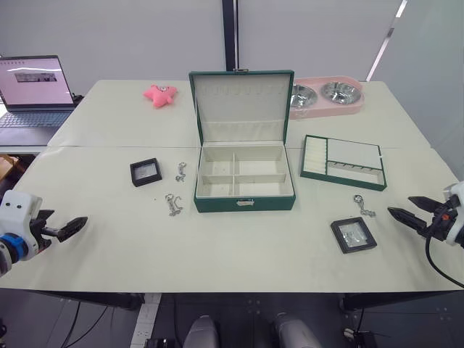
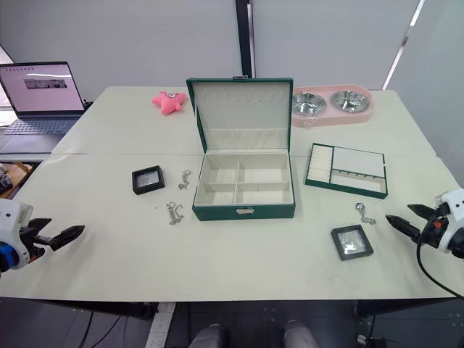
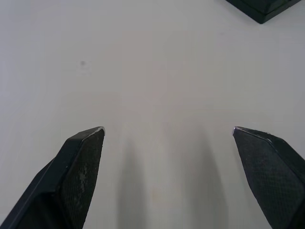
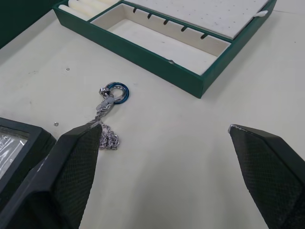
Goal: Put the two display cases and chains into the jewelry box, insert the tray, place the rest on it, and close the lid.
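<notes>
Both grippers spread, empty: left gripper (image 1: 72,226), right gripper (image 1: 401,214) | jewelry box (image 1: 244,181) open at centre | black display case (image 1: 353,234) at box's 4 o'clock | advice: right descends squarely, pinches frame edges, avoids chain (image 4: 108,119).

Bare table (image 1: 239,246) before jewelry box (image 1: 244,181)

Open laptop (image 1: 32,98) at ten o'clock, off the pale table (image 1: 109,254), screen lit. Pink star-shaped plush (image 1: 160,94) at eleven o'clock. Pink double feeder (image 1: 326,96) with two steel bowls at one o'clock, near the far edge.
</notes>
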